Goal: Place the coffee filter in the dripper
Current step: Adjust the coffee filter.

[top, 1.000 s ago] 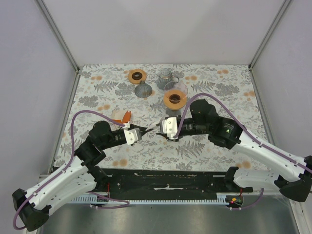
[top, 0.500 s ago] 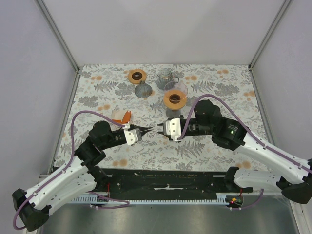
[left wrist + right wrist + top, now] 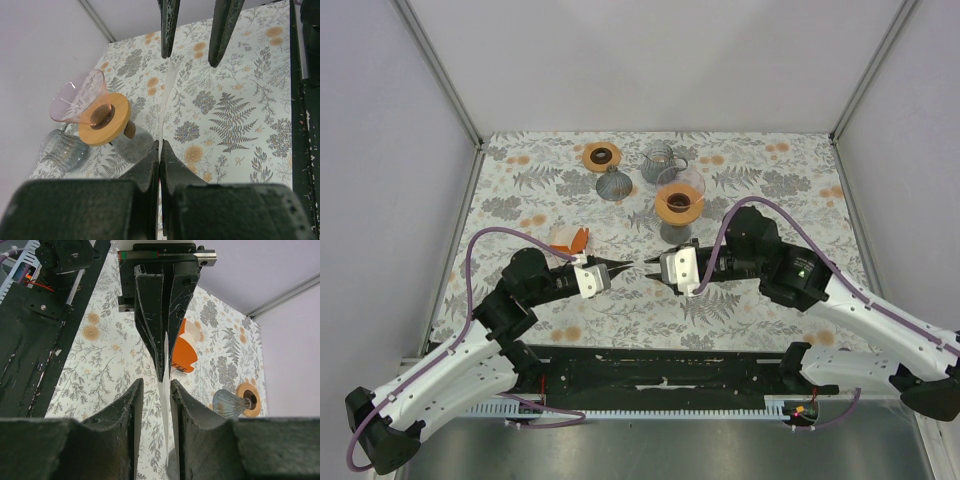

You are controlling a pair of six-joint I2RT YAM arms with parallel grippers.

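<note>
Progress looks early: the coffee filter hangs above the table, not yet anywhere near its seat. The left gripper has its fingers pressed together on the thin white paper, seen edge-on as a limp, slightly curved sheet. The right gripper faces it, jaws narrowly spread either side of the free edge without clearly touching. At ten o'clock lies an orange-and-white packet. Farther off at one o'clock the dripper, a clear cone in a wooden-looking orange collar, stands empty. Opening and seating the filter are left to do.
</note>
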